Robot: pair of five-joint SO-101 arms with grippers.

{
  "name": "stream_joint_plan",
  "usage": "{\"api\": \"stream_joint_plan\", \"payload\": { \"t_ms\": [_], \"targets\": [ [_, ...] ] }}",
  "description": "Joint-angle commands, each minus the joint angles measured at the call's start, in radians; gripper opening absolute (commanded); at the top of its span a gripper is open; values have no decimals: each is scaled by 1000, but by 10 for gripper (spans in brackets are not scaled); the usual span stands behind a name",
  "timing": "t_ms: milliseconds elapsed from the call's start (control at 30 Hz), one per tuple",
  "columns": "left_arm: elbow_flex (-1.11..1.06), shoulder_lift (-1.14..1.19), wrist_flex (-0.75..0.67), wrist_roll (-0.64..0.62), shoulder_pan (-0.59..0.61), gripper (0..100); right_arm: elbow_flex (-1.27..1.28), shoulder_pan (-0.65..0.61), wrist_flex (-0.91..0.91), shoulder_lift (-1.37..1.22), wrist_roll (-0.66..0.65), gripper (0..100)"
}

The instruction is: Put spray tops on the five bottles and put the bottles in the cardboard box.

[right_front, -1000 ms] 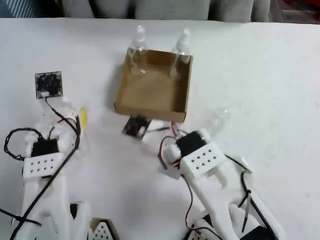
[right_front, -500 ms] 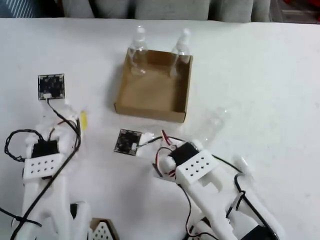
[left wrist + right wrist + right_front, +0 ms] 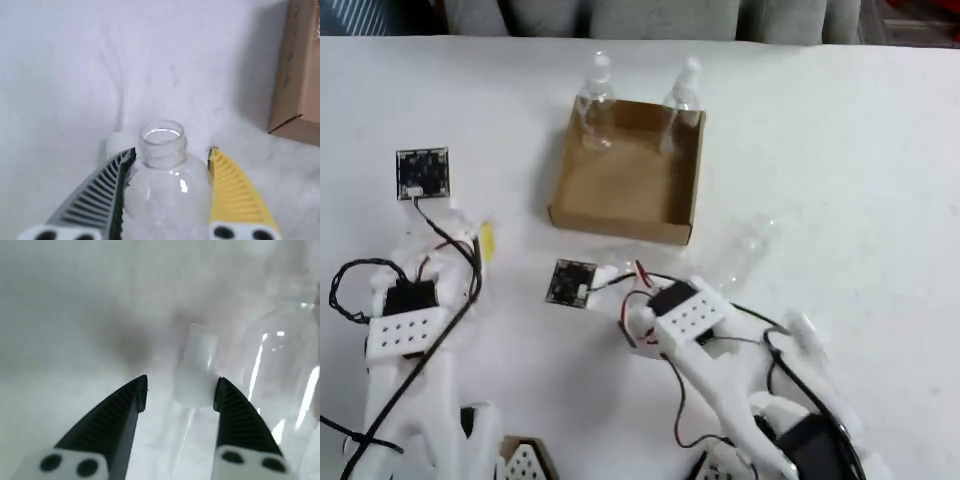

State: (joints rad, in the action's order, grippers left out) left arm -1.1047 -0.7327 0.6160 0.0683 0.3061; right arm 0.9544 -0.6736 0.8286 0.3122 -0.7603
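Left pincer point(image 3: 171, 152) clamped on uncapped bottle point(image 3: 162, 192). Right pincer point(image 3: 181, 386) apart, spray top point(image 3: 196, 367) apparently between tips. High view: two topped bottles point(image 3: 596, 100) in cardboard box point(image 3: 620, 218).

One cardboard box point(image 3: 625, 185), two spray-topped bottles point(image 3: 594, 98) point(image 3: 682, 100), one open bottle point(image 3: 162, 187), two lying bottles point(image 3: 748, 245), loose spray tops point(image 3: 195, 367).

White plastic arms point(image 3: 410, 400), black servos point(image 3: 408, 296), red-black cables point(image 3: 642, 283); left end effector point(image 3: 171, 151) grey-yellow ribbed, right end effector point(image 3: 181, 381) black.
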Motion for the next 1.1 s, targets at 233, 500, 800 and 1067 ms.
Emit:
{"api": "stream_joint_plan", "payload": {
  "t_ms": [233,500,800,1067],
  "targets": [
    [8,-35,-29,12,10,20,-51,-13,-13,-61,-2,101],
    [8,-35,-29,9,10,20,-68,-7,8,-39,58,15],
    [15,-58,-29,5,-28,20,-229,113,331,283,296,16],
    [-41,-366,-25,11,-166,20,-235,340,433,601,396,18]
  ]
}}
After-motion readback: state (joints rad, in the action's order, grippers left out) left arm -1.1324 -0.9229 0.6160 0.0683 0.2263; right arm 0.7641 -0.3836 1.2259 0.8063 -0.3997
